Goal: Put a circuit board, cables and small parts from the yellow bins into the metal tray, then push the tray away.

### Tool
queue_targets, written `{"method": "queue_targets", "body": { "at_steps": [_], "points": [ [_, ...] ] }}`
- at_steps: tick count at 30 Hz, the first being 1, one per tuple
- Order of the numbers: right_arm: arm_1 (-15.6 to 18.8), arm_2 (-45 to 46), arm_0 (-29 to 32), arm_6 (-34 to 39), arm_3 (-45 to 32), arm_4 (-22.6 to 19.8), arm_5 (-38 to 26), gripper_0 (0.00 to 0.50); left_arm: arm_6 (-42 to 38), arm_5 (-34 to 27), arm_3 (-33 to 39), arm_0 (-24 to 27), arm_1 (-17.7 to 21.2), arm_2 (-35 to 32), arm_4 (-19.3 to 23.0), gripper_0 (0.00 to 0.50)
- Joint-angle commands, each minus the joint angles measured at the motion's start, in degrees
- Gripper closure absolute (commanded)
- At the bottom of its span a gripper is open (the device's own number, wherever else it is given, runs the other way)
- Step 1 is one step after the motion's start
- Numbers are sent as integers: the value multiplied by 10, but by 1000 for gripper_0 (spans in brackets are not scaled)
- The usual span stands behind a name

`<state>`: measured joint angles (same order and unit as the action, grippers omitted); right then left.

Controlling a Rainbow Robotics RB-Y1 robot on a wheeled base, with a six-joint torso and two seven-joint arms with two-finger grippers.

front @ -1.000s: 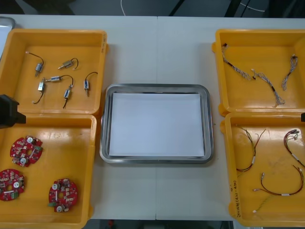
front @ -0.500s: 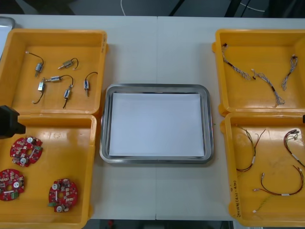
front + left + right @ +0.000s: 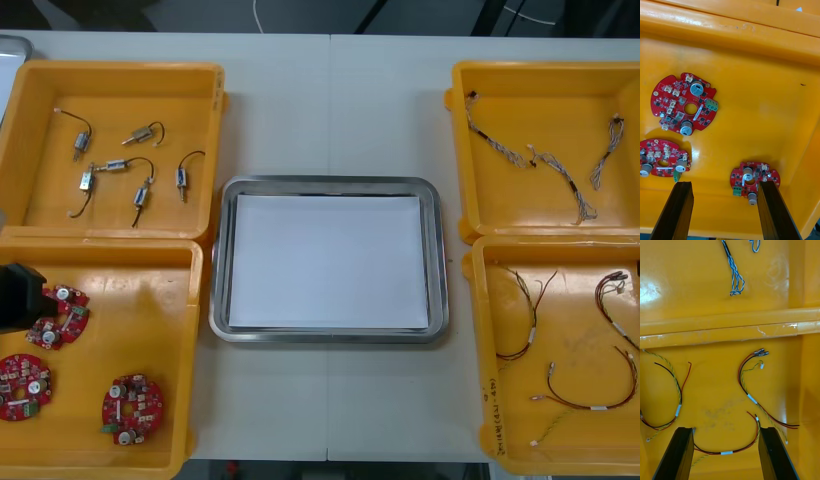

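Hovering over the near yellow plastic bin (image 3: 150,290) just left of the shiny rectangular metal tray (image 3: 437,260), the left gripper (image 3: 724,183) holds its black fingers wide apart with nothing between them. Three round red circuit boards (image 3: 685,103) lie flat on that bin's floor, well apart from each other. In the left wrist view one board sits just beside one finger, but no board is gripped.

The right gripper (image 3: 725,429) hangs over the near yellow bin (image 3: 575,445) just right of the tray. Its fingers are also spread wide and empty above the thin red and yellow cables (image 3: 752,397) lying loose there.

The tray's white inside is bare: no board, cable or part lies in it, and it sits between the bins.

- The small metal parts (image 3: 120,170), each with a black lead, are scattered in the far bin (image 3: 130,90) left of the tray.
- The twisted blue and white cables (image 3: 560,175) lie in the far bin (image 3: 540,90) right of the tray.

Judged from this, the task is at its very start and nothing is done. The step in hand looks like the reach for a first circuit board. Left to do are lifting that board into the tray, adding cables and small parts, then pushing the tray away.
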<state>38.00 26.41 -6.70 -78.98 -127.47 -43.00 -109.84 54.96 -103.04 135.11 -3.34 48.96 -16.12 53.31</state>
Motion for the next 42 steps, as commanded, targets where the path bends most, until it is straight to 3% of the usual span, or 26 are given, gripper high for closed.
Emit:
{"method": "queue_targets", "body": {
  "at_steps": [1, 11, 17, 23, 28, 32, 42],
  "points": [
    [23, 2, 9, -75, 27, -1, -2, 0, 52, 62, 28, -67, 4, -19, -13, 0],
    [23, 1, 28, -170, 51, 34, -2, 0, 73, 179, 37, -168, 18, -19, -28, 0],
    [23, -7, 51, -180, 56, 36, -2, 0, 87, 230, 36, -216, 25, -18, -34, 0],
    [23, -18, 56, -191, 85, 32, 41, 0, 99, 273, 36, -259, 32, -17, -44, 0],
    [23, -25, 56, -202, 107, 31, 80, 0, 108, 289, 33, -280, 35, -15, -55, 0],
    [23, -34, 56, -211, 131, 31, 112, 0, 107, 308, 27, -285, 35, 11, -91, 0],
    [23, -82, 56, -241, 172, 55, 165, 0, 120, 356, -19, -285, 35, 42, -97, 0]
  ]
}}
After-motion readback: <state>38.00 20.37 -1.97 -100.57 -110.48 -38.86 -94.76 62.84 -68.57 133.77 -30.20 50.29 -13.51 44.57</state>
